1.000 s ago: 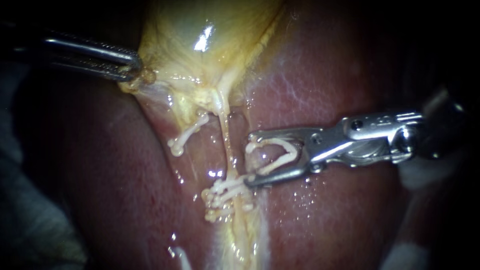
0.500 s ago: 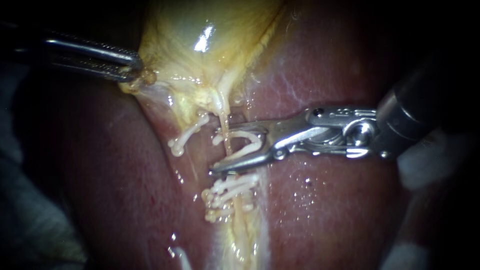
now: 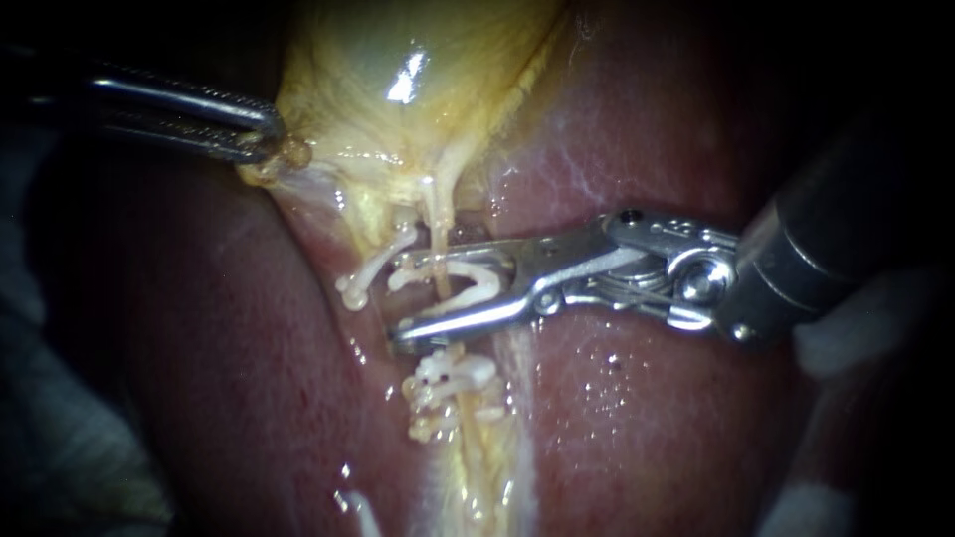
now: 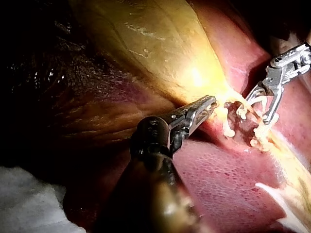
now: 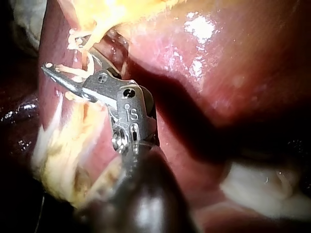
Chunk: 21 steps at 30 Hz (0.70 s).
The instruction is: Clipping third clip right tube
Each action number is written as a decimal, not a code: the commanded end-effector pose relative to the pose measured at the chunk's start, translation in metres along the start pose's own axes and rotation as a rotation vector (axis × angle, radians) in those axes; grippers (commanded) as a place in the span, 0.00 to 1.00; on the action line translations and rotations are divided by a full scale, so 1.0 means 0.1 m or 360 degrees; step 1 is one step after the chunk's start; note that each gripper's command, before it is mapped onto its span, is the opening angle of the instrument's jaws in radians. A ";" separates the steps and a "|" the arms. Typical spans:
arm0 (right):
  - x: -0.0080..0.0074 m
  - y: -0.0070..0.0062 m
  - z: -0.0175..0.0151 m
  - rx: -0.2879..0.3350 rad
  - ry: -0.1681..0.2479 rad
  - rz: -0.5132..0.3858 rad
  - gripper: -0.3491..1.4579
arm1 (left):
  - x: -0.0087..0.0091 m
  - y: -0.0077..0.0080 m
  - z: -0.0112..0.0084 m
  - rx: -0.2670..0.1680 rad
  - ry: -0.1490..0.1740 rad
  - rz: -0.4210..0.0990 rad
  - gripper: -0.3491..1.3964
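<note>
Where the scene begins at the left of the endoscope view, my left instrument (image 3: 269,139) comes in nearly level, its jaws clenched on the yellow lower edge of the gallbladder (image 3: 398,60). The left wrist view confirms that grip: the two jaws lie together with a fold of the gallbladder's edge pinched between them.

Just right of that, below the gallbladder's neck, a lone clip (image 3: 370,270) lies aslant on pale tissue. Beside it the right tube (image 3: 439,224) runs as a thin pale strand from the neck down over the liver (image 3: 647,418).

Across this tube sits my right instrument (image 3: 401,298). Its jaws stand apart, one above and one below, and reach past the tube to its left side. Between them they carry a white clip (image 3: 468,288), spread wide, each leg lying against one jaw. The right tube passes through the mouth of this clip, near its hinge; whether the legs already press on the tube I cannot quite tell, since glare and wet tissue blur that spot.

Just below the lower jaw, a stack of closed clips (image 3: 448,378) sits on the same tube, near the jaw but apart from the white clip.

Farther right, the instrument's metal wrist and dark shaft rise toward the upper right over glistening red liver.
</note>
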 end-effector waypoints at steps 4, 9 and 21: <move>0.000 0.000 0.000 0.0006 0.0010 0.0029 0.41 | 0.000 0.000 0.000 0.0000 0.0000 0.0000 0.00; 0.001 -0.001 -0.001 0.0007 0.0010 0.0039 0.33 | 0.000 0.000 0.000 0.0000 0.0000 0.0000 0.00; 0.001 -0.003 -0.007 0.0011 0.0009 0.0097 0.00 | 0.000 0.000 0.000 0.0000 0.0000 0.0000 0.00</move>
